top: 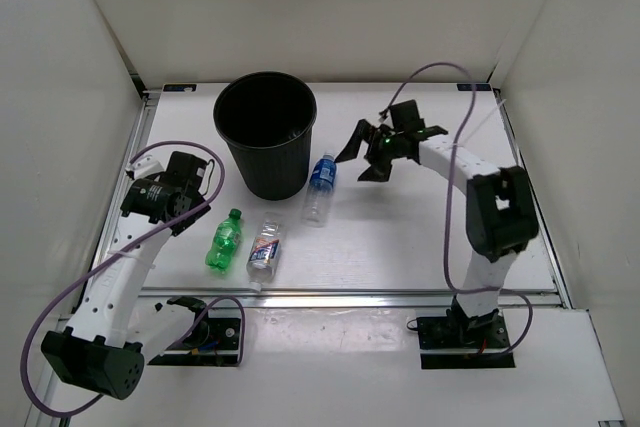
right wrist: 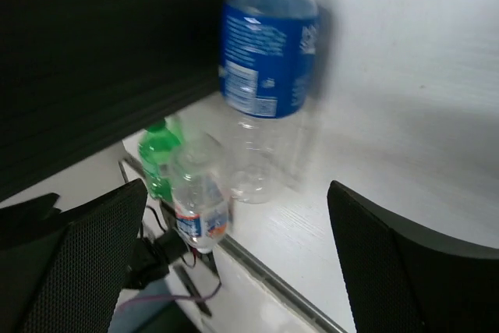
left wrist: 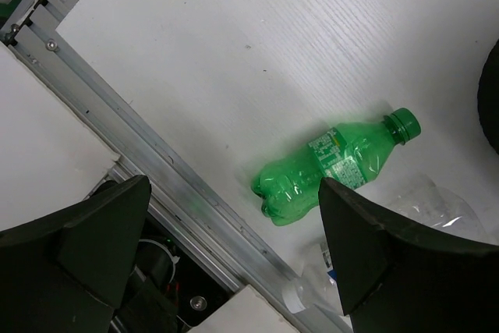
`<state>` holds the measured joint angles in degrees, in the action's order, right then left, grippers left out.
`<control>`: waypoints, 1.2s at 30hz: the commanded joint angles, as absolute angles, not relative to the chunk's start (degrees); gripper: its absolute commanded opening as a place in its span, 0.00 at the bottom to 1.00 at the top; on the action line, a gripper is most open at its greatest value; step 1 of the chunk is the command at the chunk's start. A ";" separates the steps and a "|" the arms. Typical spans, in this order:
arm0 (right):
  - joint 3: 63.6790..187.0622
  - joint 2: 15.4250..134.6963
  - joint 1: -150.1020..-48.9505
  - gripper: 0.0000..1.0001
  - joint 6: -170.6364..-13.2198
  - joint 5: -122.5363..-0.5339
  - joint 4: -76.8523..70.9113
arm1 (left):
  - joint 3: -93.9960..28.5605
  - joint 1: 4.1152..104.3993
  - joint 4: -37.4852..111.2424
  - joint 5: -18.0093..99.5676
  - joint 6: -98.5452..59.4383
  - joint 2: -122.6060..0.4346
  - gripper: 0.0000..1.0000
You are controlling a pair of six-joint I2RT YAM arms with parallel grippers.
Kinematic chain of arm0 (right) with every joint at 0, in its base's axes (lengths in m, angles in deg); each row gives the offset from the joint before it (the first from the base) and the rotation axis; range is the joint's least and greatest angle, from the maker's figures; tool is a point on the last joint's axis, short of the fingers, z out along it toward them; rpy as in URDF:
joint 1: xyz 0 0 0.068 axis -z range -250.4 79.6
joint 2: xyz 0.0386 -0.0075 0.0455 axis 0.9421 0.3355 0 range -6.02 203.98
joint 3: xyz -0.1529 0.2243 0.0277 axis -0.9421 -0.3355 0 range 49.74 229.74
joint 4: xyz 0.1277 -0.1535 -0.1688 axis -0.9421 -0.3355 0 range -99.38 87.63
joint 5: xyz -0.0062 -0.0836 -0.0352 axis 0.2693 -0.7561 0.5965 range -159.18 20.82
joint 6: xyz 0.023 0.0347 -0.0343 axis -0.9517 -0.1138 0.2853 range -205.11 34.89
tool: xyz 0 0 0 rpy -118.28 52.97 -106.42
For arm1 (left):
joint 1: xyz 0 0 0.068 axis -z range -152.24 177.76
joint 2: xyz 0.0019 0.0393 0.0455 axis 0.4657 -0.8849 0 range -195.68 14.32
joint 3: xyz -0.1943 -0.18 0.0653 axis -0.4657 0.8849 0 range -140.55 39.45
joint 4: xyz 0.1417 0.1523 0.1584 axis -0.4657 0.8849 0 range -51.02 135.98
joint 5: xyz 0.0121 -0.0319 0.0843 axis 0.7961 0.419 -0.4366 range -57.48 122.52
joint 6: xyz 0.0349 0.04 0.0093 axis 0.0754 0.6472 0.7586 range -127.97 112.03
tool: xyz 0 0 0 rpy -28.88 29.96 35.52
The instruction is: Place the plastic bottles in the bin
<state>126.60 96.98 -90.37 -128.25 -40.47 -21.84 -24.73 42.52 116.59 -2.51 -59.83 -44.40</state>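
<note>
The black bin (top: pixel 265 137) stands upright at the back left. A clear bottle with a blue label (top: pixel 319 187) lies just right of it. A green bottle (top: pixel 224 240) and a short clear bottle with a white-blue label (top: pixel 264 251) lie side by side near the front rail. The plain clear bottle is out of view. My left gripper (top: pixel 190 205) is open and empty, left of and above the green bottle (left wrist: pixel 335 165). My right gripper (top: pixel 362 159) is open and empty, right of the blue-label bottle (right wrist: pixel 265 76).
A metal rail (top: pixel 350 297) runs along the table's front edge, and also shows in the left wrist view (left wrist: pixel 156 185). White walls enclose the table on three sides. The bin's dark wall (right wrist: pixel 101 52) fills the upper left of the right wrist view.
</note>
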 commanded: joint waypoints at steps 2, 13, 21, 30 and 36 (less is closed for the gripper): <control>130.15 101.54 -91.67 1.00 -129.41 -33.58 -18.72 | -23.92 42.79 119.58 -2.55 -59.04 -43.42 1.00; 142.10 116.67 -93.87 1.00 -128.71 -30.51 -23.03 | -22.87 42.79 119.58 -3.78 -58.51 -43.42 1.00; 145.98 125.81 -94.92 1.00 -127.48 -29.45 -26.10 | -23.39 42.79 120.72 -3.25 -57.90 -43.42 1.00; 137.82 119.33 -90.71 0.37 -122.83 -29.53 -31.99 | -22.78 42.79 120.72 -1.50 -59.83 -43.95 1.00; 135.51 97.48 -86.22 0.32 -120.62 -38.57 -37.61 | -21.02 42.79 120.72 -0.35 -63.60 -43.95 1.00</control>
